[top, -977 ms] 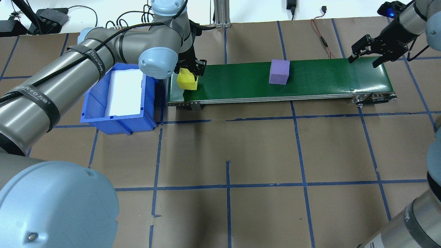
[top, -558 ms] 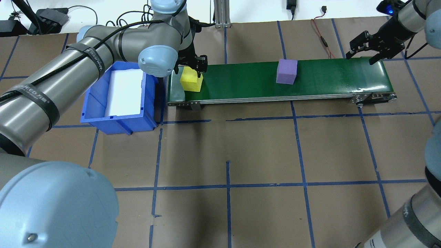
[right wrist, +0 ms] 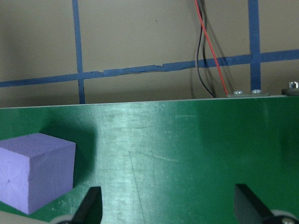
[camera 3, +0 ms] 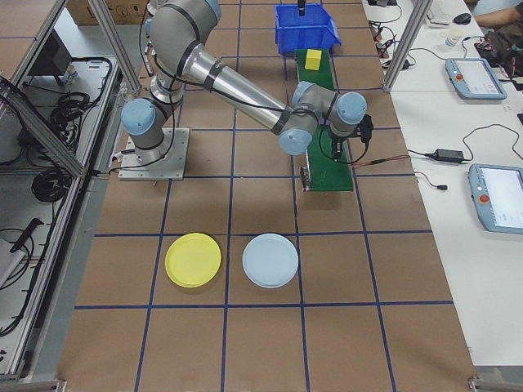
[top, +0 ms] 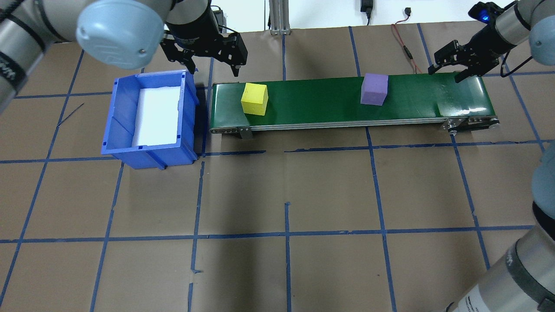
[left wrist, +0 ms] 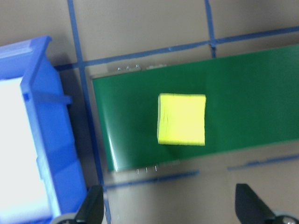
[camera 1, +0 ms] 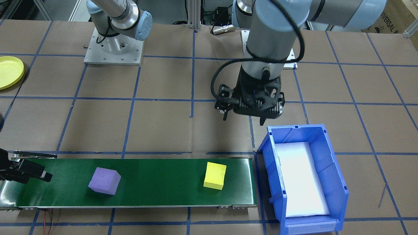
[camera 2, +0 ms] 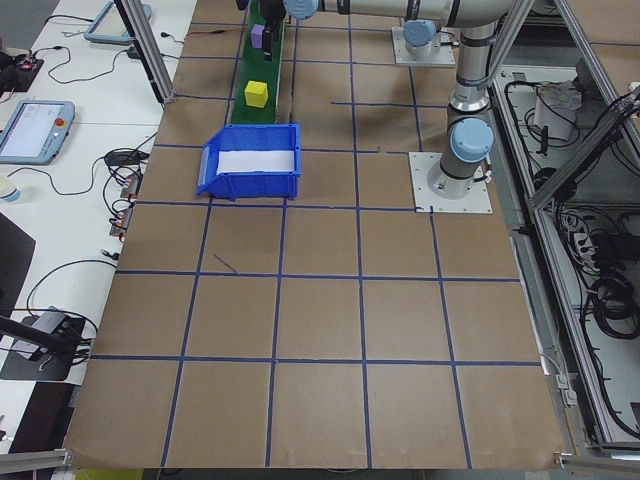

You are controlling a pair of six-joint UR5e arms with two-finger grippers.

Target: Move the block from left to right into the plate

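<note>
1. The yellow block (top: 254,99) sits free on the green conveyor belt (top: 316,97), near the belt's end beside the blue bin; nothing touches it. In the left wrist view the yellow block (left wrist: 181,119) lies flat on the belt, all four sides clear.
2. The purple block (top: 374,89) rests farther along the same belt, well apart from the yellow one and nearer the belt's other end. In the right wrist view it sits at the lower left, on the belt.
3. The left pincer (top: 212,65) hangs open above the bench, past the belt's far edge, near the corner between the bin and the belt; its fingers are spread wide and hold nothing.
4. The right pincer (top: 446,71) hovers open over the far edge of the belt at its other end, beyond the purple block, with nothing between its fingers.
5. The blue bin (top: 119,112) stands on the bench just beside the belt's end, with a white sheet (top: 158,115) lying inside it.
6. The yellow plate (camera 3: 193,260) lies on the bench well beyond the belt's purple-block end, just beside a pale blue plate (camera 3: 270,260); neither carries a block.
7. The bench (top: 286,195) is covered in brown paper marked with a grid of blue tape.
</note>
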